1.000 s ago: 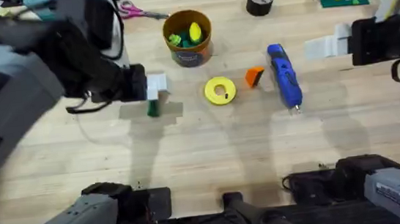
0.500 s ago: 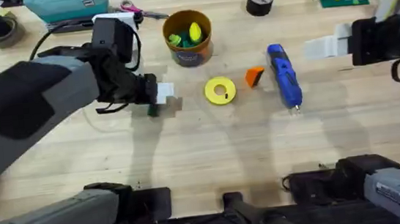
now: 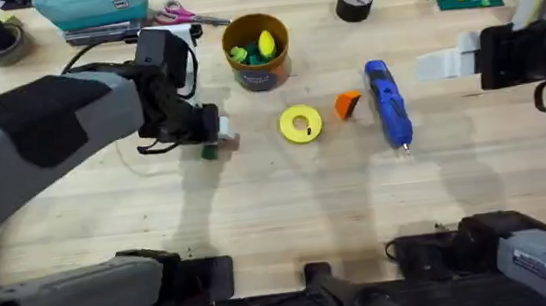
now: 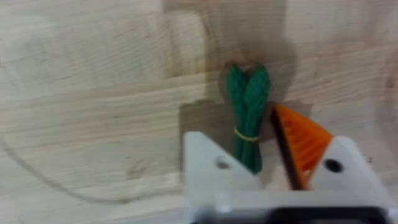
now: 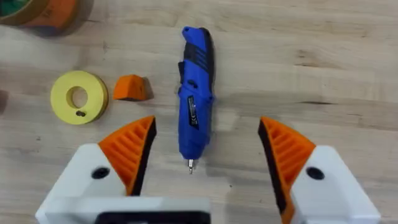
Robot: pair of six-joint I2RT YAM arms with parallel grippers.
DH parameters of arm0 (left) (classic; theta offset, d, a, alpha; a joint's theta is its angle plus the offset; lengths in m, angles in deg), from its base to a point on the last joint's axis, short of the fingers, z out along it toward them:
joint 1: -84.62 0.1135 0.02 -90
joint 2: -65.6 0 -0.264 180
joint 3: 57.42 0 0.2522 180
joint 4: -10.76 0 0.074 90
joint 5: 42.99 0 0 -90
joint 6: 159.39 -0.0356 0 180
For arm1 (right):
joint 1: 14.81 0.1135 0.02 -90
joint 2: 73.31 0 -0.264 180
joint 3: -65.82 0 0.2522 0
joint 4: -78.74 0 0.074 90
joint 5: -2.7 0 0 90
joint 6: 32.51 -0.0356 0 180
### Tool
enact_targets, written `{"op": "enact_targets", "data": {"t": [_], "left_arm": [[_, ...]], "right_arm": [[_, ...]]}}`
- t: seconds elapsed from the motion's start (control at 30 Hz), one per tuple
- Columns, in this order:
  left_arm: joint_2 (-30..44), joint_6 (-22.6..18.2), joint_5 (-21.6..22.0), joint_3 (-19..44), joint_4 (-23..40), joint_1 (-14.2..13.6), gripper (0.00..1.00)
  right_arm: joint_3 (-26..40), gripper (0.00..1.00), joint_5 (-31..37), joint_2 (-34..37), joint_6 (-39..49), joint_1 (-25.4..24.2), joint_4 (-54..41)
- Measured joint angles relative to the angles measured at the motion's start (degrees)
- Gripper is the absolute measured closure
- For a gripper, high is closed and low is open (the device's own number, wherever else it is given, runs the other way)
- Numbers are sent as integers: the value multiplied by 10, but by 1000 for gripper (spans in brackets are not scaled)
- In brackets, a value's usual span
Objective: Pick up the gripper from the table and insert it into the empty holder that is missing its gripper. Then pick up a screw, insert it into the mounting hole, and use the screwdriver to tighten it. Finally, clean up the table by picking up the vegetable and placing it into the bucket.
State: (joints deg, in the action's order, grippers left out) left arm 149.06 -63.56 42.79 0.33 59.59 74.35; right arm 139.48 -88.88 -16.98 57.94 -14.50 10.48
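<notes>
Pale wood worktop (image 3: 279,213), near half bare. Left gripper (image 4: 273,163) fingers spread around vegetable (image 4: 247,118). Right gripper (image 5: 208,149) spread wide, screwdriver (image 5: 196,93) at 12 o'clock.

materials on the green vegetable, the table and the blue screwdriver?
Vegetable: looks like matte moulded plastic or rubber, uniform dark green with a thin yellow band. Table: pale wood, grain lines and plank seams visible. Screwdriver: glossy blue plastic body with darker grip sections, thin metal tip.
</notes>
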Motion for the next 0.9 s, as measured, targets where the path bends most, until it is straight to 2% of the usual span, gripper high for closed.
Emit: {"op": "enact_targets", "data": {"t": [0.07,0.1,0.13,0.5,0.67,0.9], "left_arm": [[0,-2,-7,1,-2,0,857],[0,-4,-8,2,-3,0,956],[0,-4,-7,2,-3,0,987],[0,-4,-4,8,10,0,998],[-8,-4,0,47,85,1,998],[-85,-4,5,167,208,1,998]], "right_arm": [[0,6,0,0,0,0,0],[0,6,0,0,0,0,0],[0,6,0,0,0,0,0],[0,6,0,0,0,0,0],[0,6,0,0,0,0,0],[0,6,0,0,0,0,0]]}}
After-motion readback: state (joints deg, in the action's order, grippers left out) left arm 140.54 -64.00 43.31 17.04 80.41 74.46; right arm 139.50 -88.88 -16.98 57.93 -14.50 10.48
